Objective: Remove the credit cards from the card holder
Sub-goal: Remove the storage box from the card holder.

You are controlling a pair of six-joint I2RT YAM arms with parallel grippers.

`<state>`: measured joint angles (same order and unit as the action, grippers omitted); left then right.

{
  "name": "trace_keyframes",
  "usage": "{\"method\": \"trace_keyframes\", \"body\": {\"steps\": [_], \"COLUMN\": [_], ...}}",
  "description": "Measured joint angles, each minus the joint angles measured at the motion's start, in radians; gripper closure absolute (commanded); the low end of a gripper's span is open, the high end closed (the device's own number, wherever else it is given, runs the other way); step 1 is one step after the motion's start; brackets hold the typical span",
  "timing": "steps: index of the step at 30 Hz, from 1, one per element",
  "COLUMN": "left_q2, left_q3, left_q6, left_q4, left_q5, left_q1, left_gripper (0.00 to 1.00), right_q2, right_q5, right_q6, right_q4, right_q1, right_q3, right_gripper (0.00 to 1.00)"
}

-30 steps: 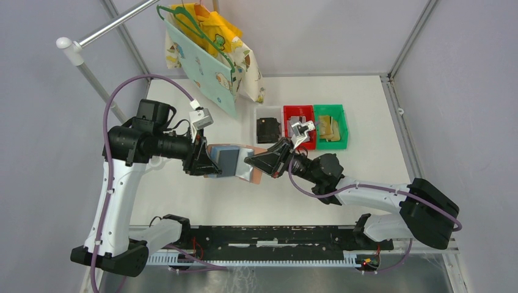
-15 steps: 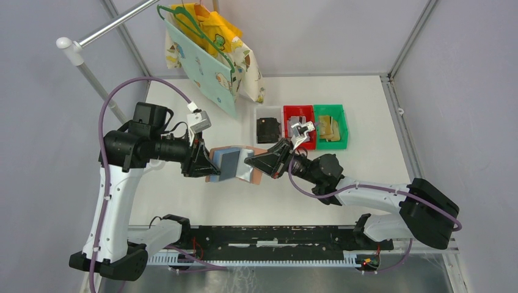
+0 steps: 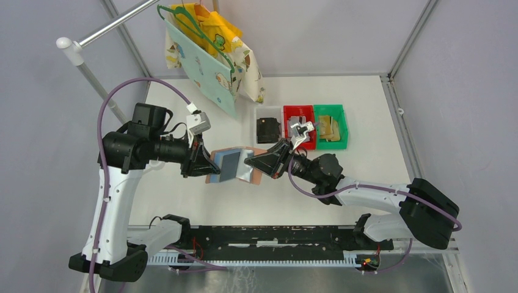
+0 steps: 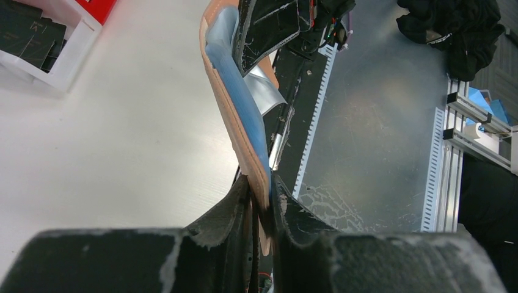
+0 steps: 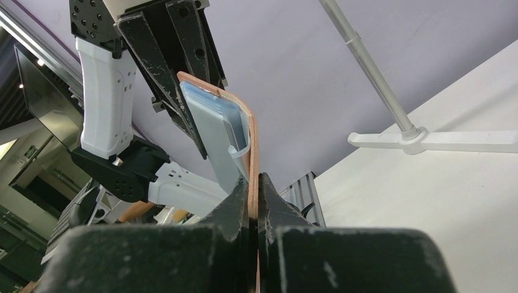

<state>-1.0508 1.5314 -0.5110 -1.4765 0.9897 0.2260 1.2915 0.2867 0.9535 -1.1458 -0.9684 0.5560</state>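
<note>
- Left gripper (image 3: 206, 163) has closed further compared with a second ago but stayed about where it was, and the wallet (image 3: 246, 172) looks a bit more tilted.
- Right gripper (image 3: 254, 163) looks parked in the same spot, as far as I can tell.
- Grip check: the left fingers (image 4: 241, 201) are still closing on the salmon edge of one flap, and the right gripper (image 5: 253, 183) is pinching the other flap. The wallet hangs open between the two of them.
- One grey card (image 3: 228, 163) sits in the blue pocket just ahead of the left fingertips. I can't tell if there are more behind it.
- Far side of the right gripper there are three bins; the clear bin (image 3: 267, 129) and the green bin (image 3: 330, 127) already have cards in them.
- What worries me: both grippers are busy with the wallet, so pulling that card means one has to let go, and the freed flap could flop closed over the pocket.
- Also, any more spreading and a thin edge could slip out of a pinch, or the tilted card could slide out onto the table (image 3: 366, 110).
</note>
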Motion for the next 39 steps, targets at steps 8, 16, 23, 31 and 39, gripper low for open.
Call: {"method": "trace_keyframes", "body": {"steps": [8, 16, 23, 31, 39], "left_q2": [0.000, 0.001, 0.009, 0.066, 0.079], "left_q3": [0.000, 0.000, -0.001, -0.074, -0.098], "left_q6": [-0.001, -0.001, 0.001, 0.105, 0.157], "left_q4": [-0.002, -0.004, -0.002, 0.143, 0.235], "left_q5": [0.008, 0.034, 0.033, -0.068, -0.107], "left_q1": [0.000, 0.000, 0.000, 0.000, 0.000], "left_gripper": [0.80, 0.78, 0.90, 0.72, 0.65], "right_q2": [0.007, 0.056, 0.080, 0.080, 0.079], "right_q5": [0.026, 0.026, 0.023, 0.000, 0.019], "right_q6": [0.003, 0.011, 0.023, 0.023, 0.054], "right_q4": [-0.010, -0.022, -0.058, -0.065, -0.136], "right_q1": [0.000, -0.010, -0.014, -0.013, -0.023], "right_q3": [0.005, 0.045, 0.050, 0.048, 0.036], "right_gripper": [1.00, 1.00, 1.00, 1.00, 1.00]}}
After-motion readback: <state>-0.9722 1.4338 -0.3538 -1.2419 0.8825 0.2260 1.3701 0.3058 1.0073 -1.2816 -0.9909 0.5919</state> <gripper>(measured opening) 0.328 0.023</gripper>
